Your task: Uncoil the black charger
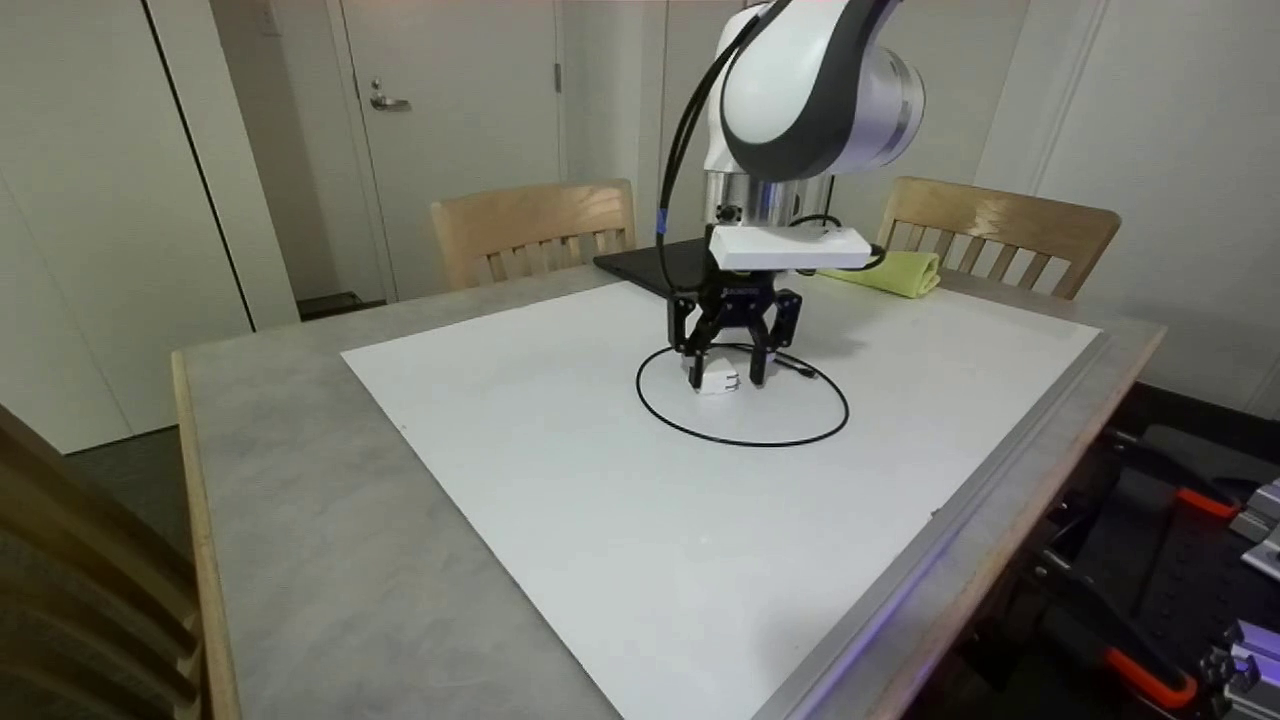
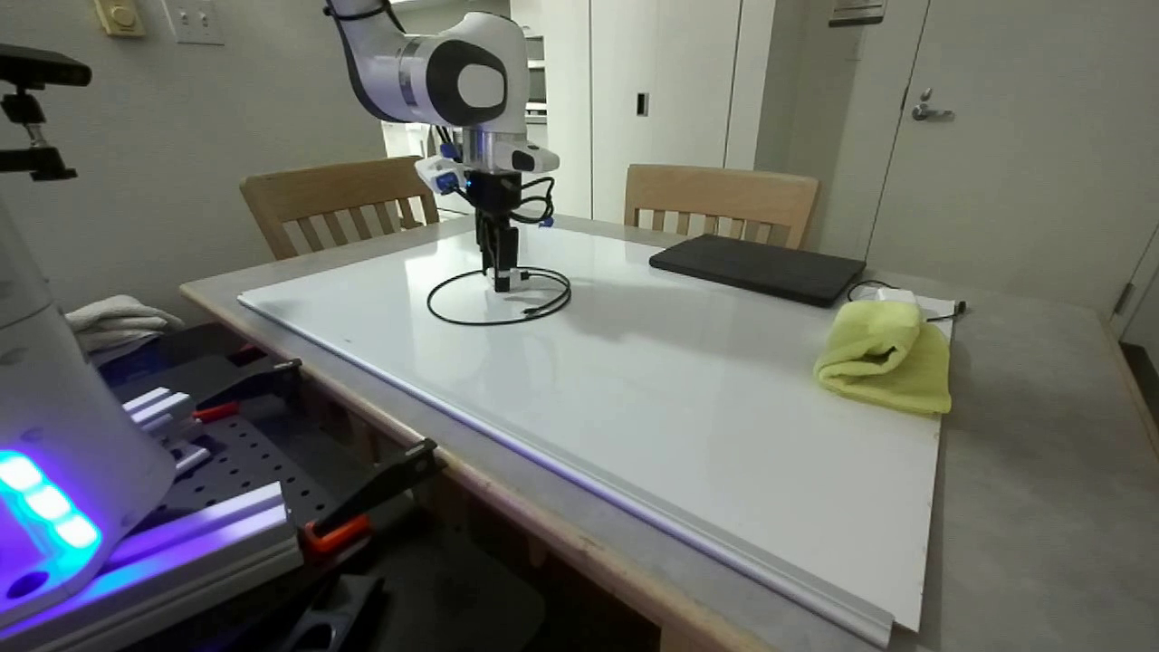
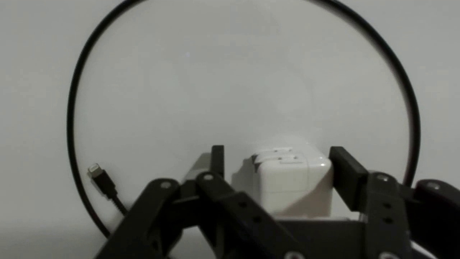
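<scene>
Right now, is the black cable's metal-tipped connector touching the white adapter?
Apart: the wrist view plainly shows bare white surface between the metal-tipped connector and the white adapter.

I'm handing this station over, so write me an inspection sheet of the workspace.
Surface: whiteboard lying on a grey table.
Job's things: black charging cable in a loop on the whiteboard; its Lightning-style plug and a white power adapter lie inside the loop.
Clutter: flat black pad; folded yellow-green cloth; small white block next to it, partly hidden.
Gripper: fingers open, straddling the power adapter; contact on one side unclear.
Cables: charging cable not yet uncoiled; black cord end near the cloth; arm cables beside the wrist.
Surroundings: wooden chairs; door; black-and-orange clamps by the table edge.
</scene>
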Robot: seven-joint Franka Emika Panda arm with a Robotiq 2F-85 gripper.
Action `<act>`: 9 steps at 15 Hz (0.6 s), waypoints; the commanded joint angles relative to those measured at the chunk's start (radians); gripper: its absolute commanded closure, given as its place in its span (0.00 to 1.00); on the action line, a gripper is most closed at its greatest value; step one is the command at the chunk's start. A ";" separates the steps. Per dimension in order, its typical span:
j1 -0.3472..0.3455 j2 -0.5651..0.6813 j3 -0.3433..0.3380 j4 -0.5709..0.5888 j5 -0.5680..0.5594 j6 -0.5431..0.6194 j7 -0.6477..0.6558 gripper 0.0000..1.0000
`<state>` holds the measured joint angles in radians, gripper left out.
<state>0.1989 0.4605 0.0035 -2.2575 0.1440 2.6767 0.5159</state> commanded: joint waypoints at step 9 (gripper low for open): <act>0.088 -0.030 -0.111 0.009 -0.176 -0.049 0.072 0.74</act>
<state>0.2520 0.4462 -0.0624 -2.2662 0.0226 2.6713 0.5425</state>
